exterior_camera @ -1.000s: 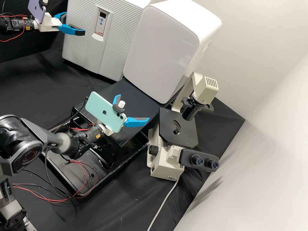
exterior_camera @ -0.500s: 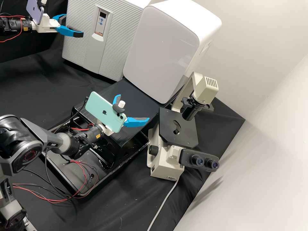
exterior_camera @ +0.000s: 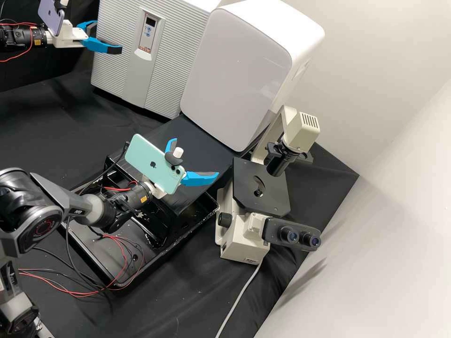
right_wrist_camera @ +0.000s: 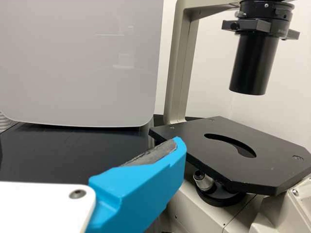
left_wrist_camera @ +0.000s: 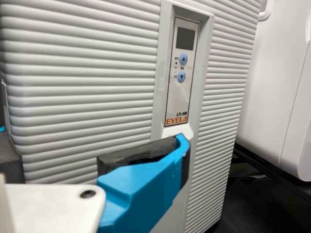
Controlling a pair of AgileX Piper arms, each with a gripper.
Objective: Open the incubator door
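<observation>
The grey-white incubator (exterior_camera: pixel 176 61) stands at the back with its ribbed front door shut. In the high view my left gripper (exterior_camera: pixel 109 36) is at the incubator's left edge, open, with nothing visible between its fingers. In the left wrist view the left gripper (left_wrist_camera: pixel 92 143) has one blue finger in front of the incubator door (left_wrist_camera: pixel 87 87), its tip just below the control panel (left_wrist_camera: pixel 182 73); whether it touches I cannot tell. My right gripper (exterior_camera: pixel 196 157) stands open and empty left of the microscope; the right wrist view shows one finger of the right gripper (right_wrist_camera: pixel 141 184).
A white rounded cabinet (exterior_camera: pixel 235 75) stands directly right of the incubator. The microscope (exterior_camera: pixel 260 188) is in front of it. A black tray (exterior_camera: pixel 103 272) with loose wires lies under the right arm, beside a dark raised platform (exterior_camera: pixel 188 136).
Over the last second my left gripper has drawn back slightly to the left and down in the high view, keeping its fingers open. The right arm and the incubator door have not visibly moved.
</observation>
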